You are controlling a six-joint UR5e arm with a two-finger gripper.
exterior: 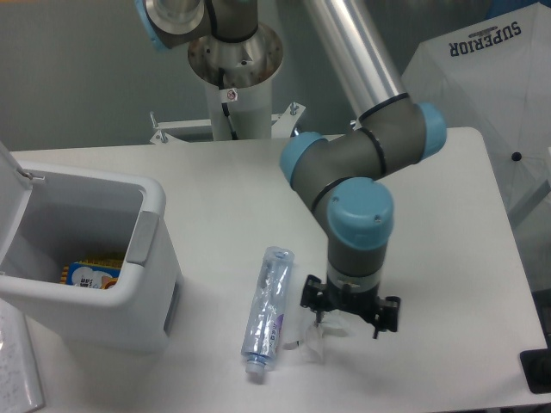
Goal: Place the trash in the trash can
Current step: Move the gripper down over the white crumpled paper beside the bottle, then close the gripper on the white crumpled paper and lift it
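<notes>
**Hand poised over the wrapper, bottle just to its side**

Our hand [349,311] hangs well above the table [241,185] near its front edge, fingers spread and holding nothing. The crumpled wrapper [314,337] lies directly beneath it, partly hidden by the fingers, so we judge it the nearer piece of trash and the likely first pick.

The flattened bottle [268,310] rests just beside the wrapper, on the side toward the trash can [82,258]. Its long axis runs roughly front to back across the table, cap toward the front edge.

The trash can stands at the table's left edge with its lid up, a printed packet [88,274] already inside. Any carry must travel leftward past the bottle.
</notes>
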